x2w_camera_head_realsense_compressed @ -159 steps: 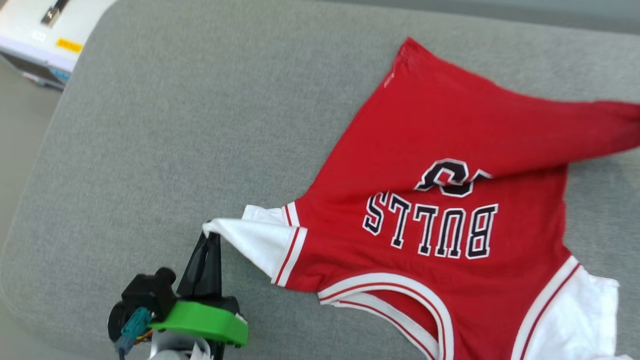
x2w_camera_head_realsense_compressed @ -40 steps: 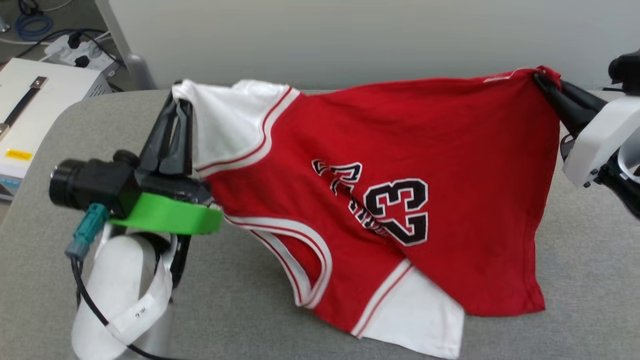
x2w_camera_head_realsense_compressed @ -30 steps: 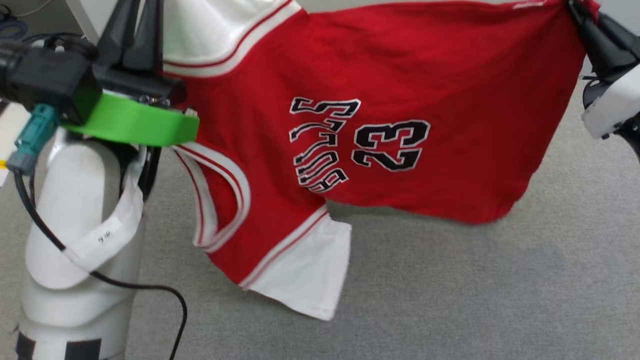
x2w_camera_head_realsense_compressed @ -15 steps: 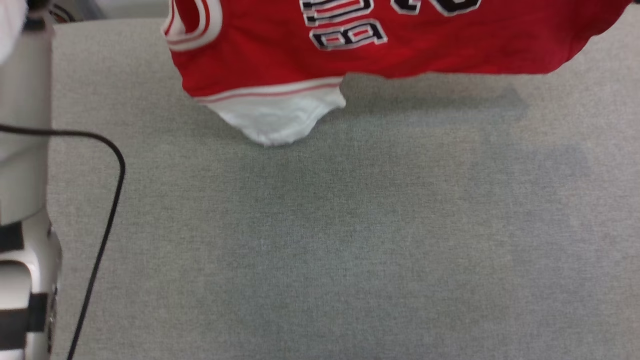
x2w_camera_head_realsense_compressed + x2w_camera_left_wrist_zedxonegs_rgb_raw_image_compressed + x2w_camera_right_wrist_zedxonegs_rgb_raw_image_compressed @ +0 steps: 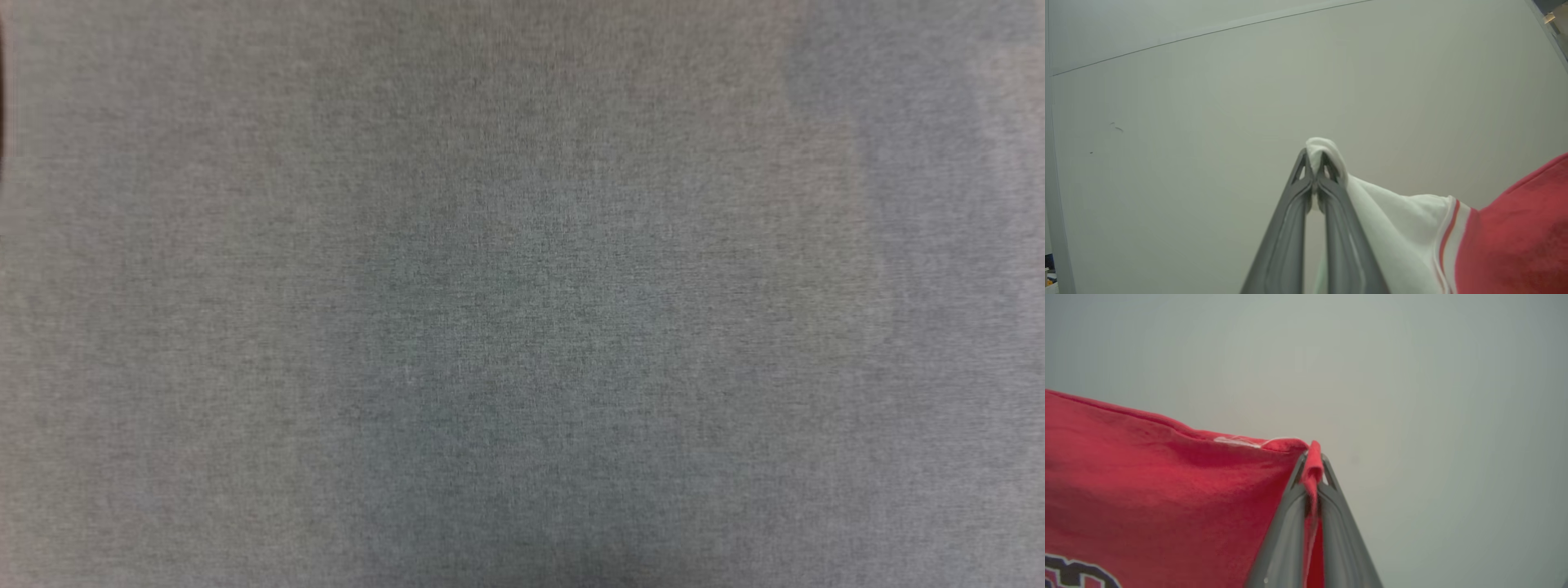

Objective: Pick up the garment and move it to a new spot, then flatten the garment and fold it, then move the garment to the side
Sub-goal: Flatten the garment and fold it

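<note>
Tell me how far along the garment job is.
Pickup looks done: the garment hangs between both shut jaws, left on a white sleeve, right on a red corner. In hand: the move. Left: laying it on the grey surface, flattening, folding, moving aside.

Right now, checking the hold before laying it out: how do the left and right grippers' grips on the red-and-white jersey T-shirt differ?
The left gripper pinches the tip of the white sleeve; the right gripper pinches a folded red edge. Cloth falls to the right of the left gripper's fingers in its view, but to the left of the right gripper's, with black lettering there. Both are shut on the red-and-white jersey T-shirt.
</note>
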